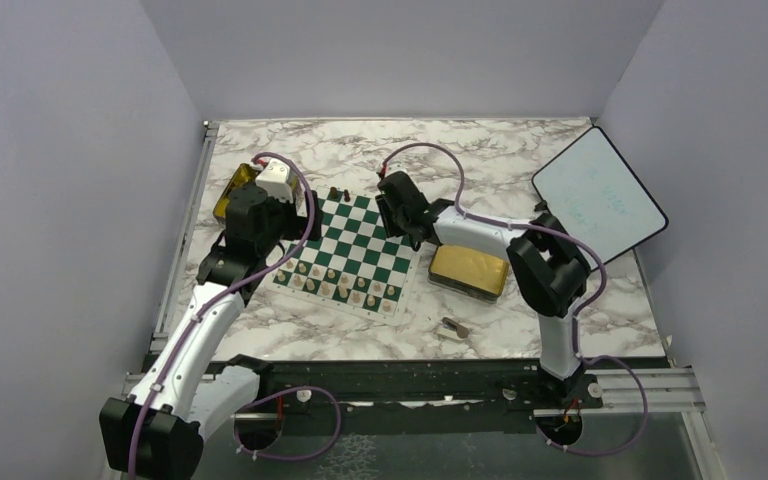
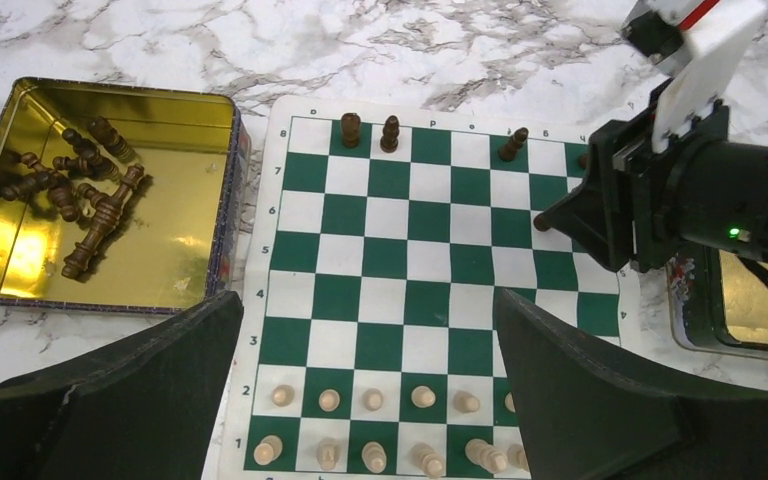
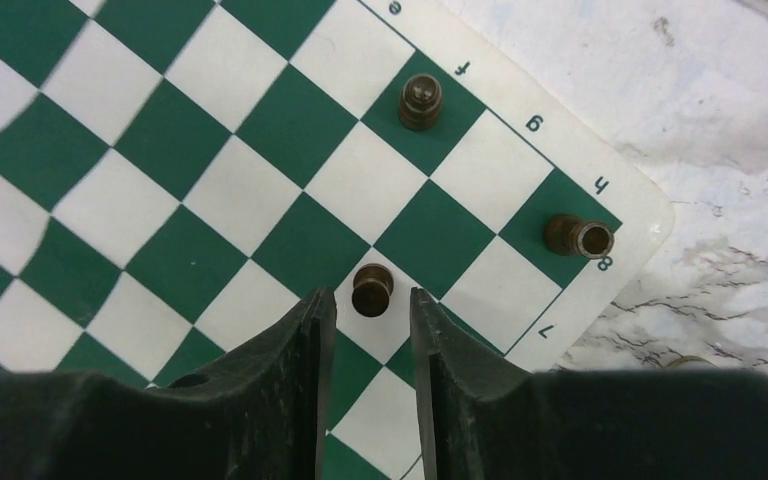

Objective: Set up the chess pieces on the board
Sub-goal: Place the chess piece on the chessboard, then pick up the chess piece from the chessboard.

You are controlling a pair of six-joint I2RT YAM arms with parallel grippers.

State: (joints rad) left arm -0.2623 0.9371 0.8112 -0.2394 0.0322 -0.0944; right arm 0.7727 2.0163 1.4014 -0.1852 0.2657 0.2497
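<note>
Though narrowly parted, the right gripper [image 3: 370,308] clasps nothing: its fingertips flank a dark brown pawn [image 3: 372,288] over a white square, with a slight gap showing on either side. Border print reads e, f, g, h and 7, 8. On the board [image 3: 160,160], one dark piece [image 3: 420,102] stands on f8 and a corner piece [image 3: 578,236] on h8. The left gripper [image 2: 370,300] hangs wide open and empty above the near rows, where pale beige pieces [image 2: 372,400] stand along rows 1 and 2. More dark pieces [image 2: 90,200] lie heaped in the gold tin [image 2: 222,150] beside the board's left edge.
</note>
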